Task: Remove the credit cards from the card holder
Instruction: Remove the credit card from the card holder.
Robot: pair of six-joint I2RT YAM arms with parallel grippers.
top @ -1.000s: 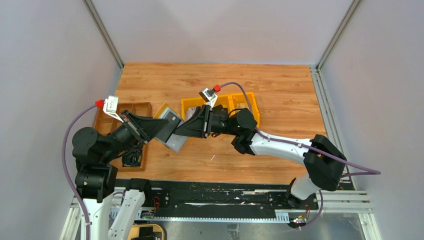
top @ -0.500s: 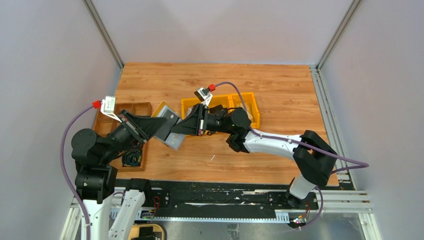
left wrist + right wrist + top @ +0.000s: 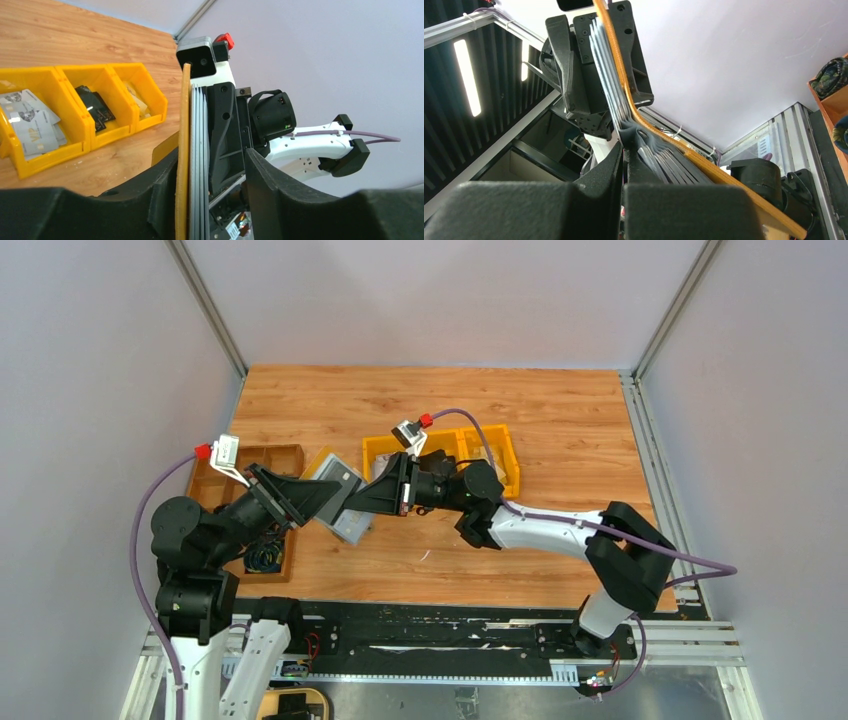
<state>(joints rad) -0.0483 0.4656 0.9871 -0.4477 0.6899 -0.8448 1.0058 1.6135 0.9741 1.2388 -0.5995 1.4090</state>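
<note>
— The right fingers (image 3: 606, 167) have just snapped shut, haven't they?

— Yes, they're pinched tight on the grey inner layers of the card holder (image 3: 610, 75). The left fingers (image 3: 272, 190) have eased apart. The holder stands between them with its mustard cover against one and a gap at the other.

— So the hold has passed across?

— I'd judge so. The holder hangs above the tabletop (image 3: 560, 420), between the brown tray (image 3: 280, 452) and the yellow bins (image 3: 505, 455). I can't tell card from pocket in those layers.
</note>
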